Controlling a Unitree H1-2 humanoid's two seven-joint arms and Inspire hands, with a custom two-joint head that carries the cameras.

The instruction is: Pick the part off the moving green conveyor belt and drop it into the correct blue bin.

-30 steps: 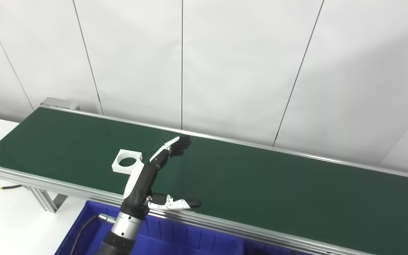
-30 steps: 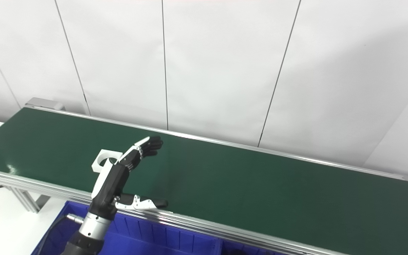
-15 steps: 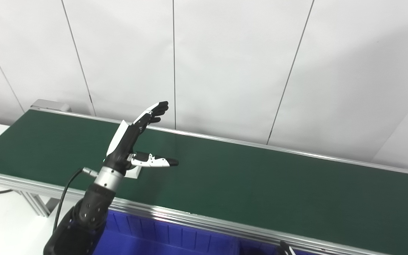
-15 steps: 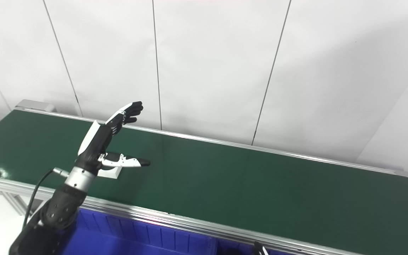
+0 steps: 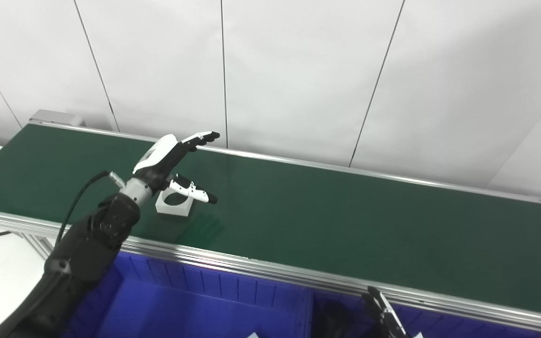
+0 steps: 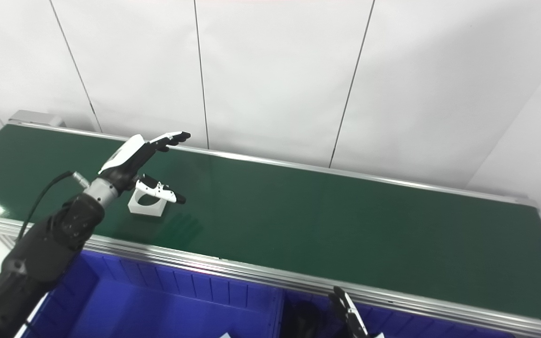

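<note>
White wall panels fill the background, and across the scene runs the long dark green conveyor belt with its aluminium side rails. Along the near edge sits the blue plastic bin, its divider wall at about six o'clock. The white counter shows only as a corner at nine o'clock.

Over to the action: the left robot hand, black and white, hangs above the belt at ten o'clock, fingers stretched wide and thumb splayed out, holding nothing. Right under that thumb lies the white square plastic part with a round hole, flat on the belt. Whether the thumb touches it, I cannot tell. The right robot hand barely peeks up at five o'clock; fingers look apart, nothing in them.

So the score: nothing picked and nothing dropped, with the grasp, the carry and the release all left to do.

Compared with half a second ago, the hand has tipped forward and flatter over the part, the thumb has swung down across it, and more of the part now shows clear of the wrist. The head camera has shifted too.
</note>
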